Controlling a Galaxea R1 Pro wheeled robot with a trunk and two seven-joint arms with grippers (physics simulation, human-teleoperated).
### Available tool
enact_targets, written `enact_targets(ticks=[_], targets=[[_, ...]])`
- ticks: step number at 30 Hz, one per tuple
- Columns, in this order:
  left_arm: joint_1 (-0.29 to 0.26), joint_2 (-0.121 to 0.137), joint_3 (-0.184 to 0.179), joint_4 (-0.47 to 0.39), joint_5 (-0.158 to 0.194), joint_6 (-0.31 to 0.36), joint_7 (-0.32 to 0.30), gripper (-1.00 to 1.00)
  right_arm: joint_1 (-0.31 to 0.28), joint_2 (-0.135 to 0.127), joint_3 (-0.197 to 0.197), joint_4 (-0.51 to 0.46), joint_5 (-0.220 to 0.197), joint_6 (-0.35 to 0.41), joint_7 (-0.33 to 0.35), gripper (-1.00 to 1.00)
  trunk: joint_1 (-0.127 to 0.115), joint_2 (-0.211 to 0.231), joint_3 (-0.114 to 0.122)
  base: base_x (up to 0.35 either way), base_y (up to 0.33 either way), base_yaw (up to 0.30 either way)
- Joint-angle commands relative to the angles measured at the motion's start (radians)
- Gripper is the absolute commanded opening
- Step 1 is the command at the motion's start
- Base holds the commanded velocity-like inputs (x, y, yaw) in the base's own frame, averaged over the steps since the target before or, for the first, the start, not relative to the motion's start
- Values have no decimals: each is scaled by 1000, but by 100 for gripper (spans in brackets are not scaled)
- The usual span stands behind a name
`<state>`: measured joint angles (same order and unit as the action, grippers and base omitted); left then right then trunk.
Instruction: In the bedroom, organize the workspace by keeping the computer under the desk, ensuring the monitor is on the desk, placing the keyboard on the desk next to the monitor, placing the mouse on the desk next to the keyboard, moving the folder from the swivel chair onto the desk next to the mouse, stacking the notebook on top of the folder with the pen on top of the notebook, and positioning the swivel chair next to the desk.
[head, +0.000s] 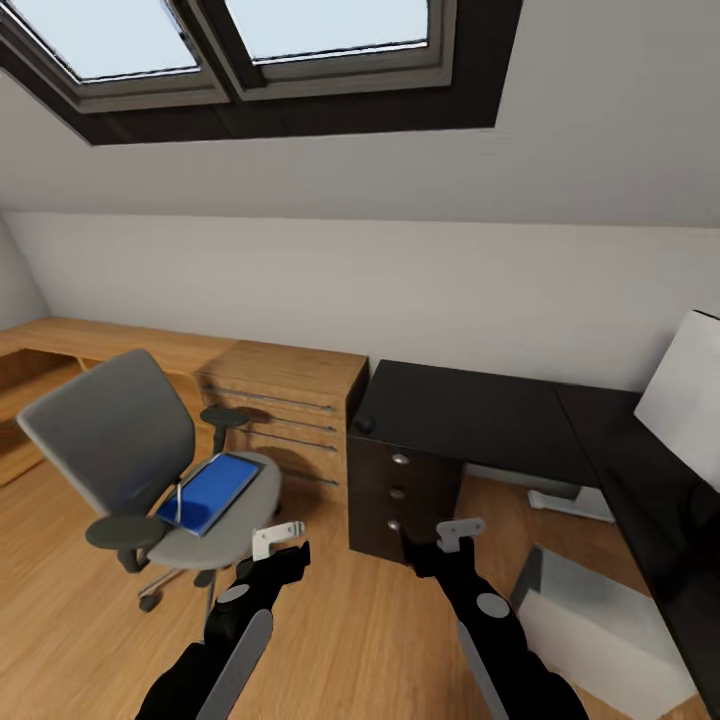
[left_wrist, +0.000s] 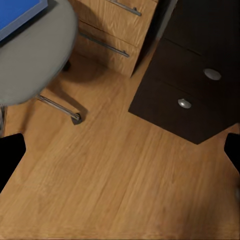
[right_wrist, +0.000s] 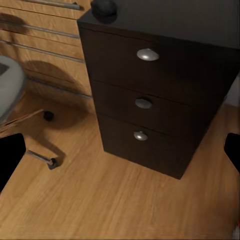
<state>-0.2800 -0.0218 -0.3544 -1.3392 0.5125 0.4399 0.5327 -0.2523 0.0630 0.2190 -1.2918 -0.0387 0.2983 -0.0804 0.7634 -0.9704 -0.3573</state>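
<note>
The grey swivel chair (head: 120, 440) stands at the left on the wood floor with a flat blue folder (head: 210, 492) on its seat. The black desk (head: 470, 410) runs to the right, with a small dark mouse (head: 363, 424) at its near left corner. A white monitor (head: 685, 395) shows at the right edge. The pale computer case (head: 600, 610) sits on the floor below the desk. My left gripper (head: 280, 545) and right gripper (head: 445, 540) hang open above the floor between chair and desk, both empty. The right wrist view faces the desk drawers (right_wrist: 145, 100) and the mouse (right_wrist: 104, 7).
A wooden drawer unit (head: 290, 410) stands between chair and desk, joined to a low wooden shelf (head: 90, 345) along the wall. A flat white object (head: 570, 503) lies on the floor under the desk. The chair's base legs (left_wrist: 60, 107) spread near my left gripper.
</note>
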Motion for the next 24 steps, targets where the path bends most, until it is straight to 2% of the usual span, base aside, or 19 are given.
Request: enact_targets(ticks=[1, 18, 24], targets=[[-1, 0, -1, -2, 9, 2, 9, 100, -1, 0, 2, -1, -4, 5, -7, 100, -4, 6, 1, -343, 0, -69], [-1, 0, -1, -2, 9, 2, 9, 100, -1, -1, 2, -1, -4, 5, -7, 100, -70, 125, 36, -343, 0, -69], [-1, 0, -1, -2, 9, 2, 9, 100, -1, -2, 2, -1, -4, 4, -7, 100, -93, 167, 50, -343, 0, -165]])
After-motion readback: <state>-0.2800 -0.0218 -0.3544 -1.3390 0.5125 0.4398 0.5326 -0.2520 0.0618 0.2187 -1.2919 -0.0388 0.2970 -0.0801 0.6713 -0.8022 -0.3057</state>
